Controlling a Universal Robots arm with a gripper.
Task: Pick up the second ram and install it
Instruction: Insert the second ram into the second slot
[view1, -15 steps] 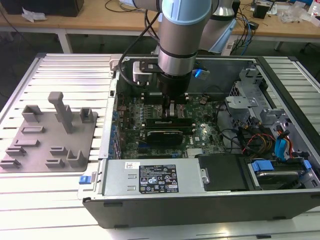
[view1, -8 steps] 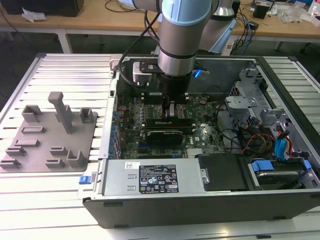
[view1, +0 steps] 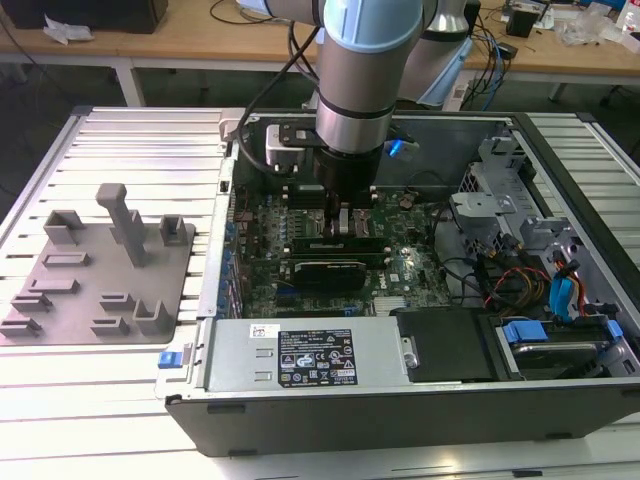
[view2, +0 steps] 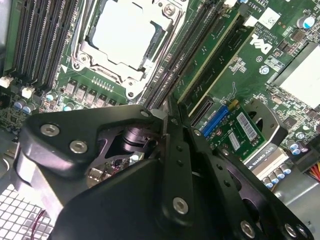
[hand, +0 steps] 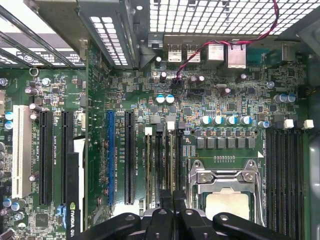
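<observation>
Ram (view2: 212, 50) edge-on between tight fingers (view2: 175, 150), just beside CPU socket (view2: 125, 40)

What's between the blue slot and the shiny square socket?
In the first wrist view, a long black slot and narrow memory slots lie between the blue slot and socket.

Grey-and-blue arm (view1: 357, 50) drops vertically from top centre of the exterior view, wrist (view1: 349, 130) pointing straight down. Black tool (view1: 341, 226) sits mid-frame, fingers (view2: 172, 160) drawn together w/ barely a slit btwn them in both wrist views, linkage (view2: 75, 140) splayed outward.
</observation>
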